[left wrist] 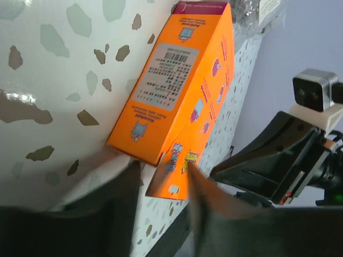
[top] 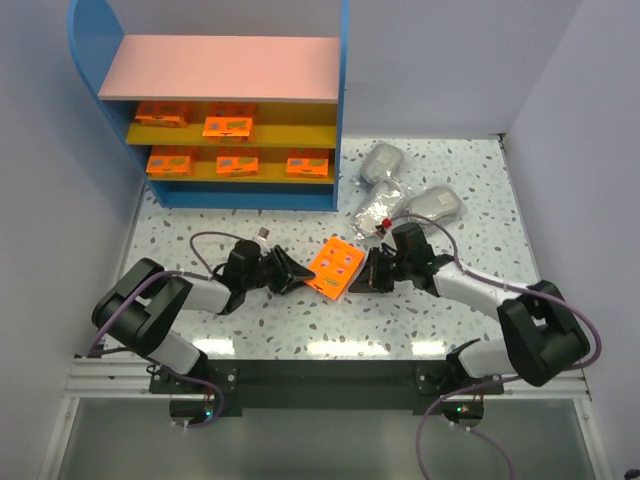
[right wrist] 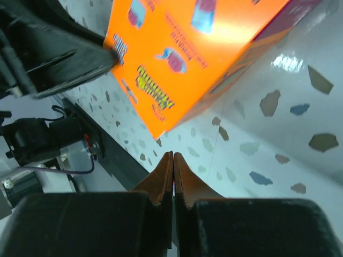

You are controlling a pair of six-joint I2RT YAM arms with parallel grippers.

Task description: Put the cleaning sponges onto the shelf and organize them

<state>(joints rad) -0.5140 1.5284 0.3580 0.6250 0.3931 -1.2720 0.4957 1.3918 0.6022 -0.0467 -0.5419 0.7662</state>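
One orange pack lies tilted on the speckled table between my two grippers. It also shows in the left wrist view and the right wrist view. My left gripper is closing on its hanging flap, with one finger under it and one on its face. My right gripper is shut and empty just right of the pack, its tips short of the pack's corner. The shelf stands at the back left with several orange packs on its two yellow boards. Three grey bagged bundles lie right of the shelf.
The shelf's rounded blue side panel is on its left. White walls close in on both sides. The black front rail runs along the near table edge. The right arm's wrist and camera sit just right of the pack.
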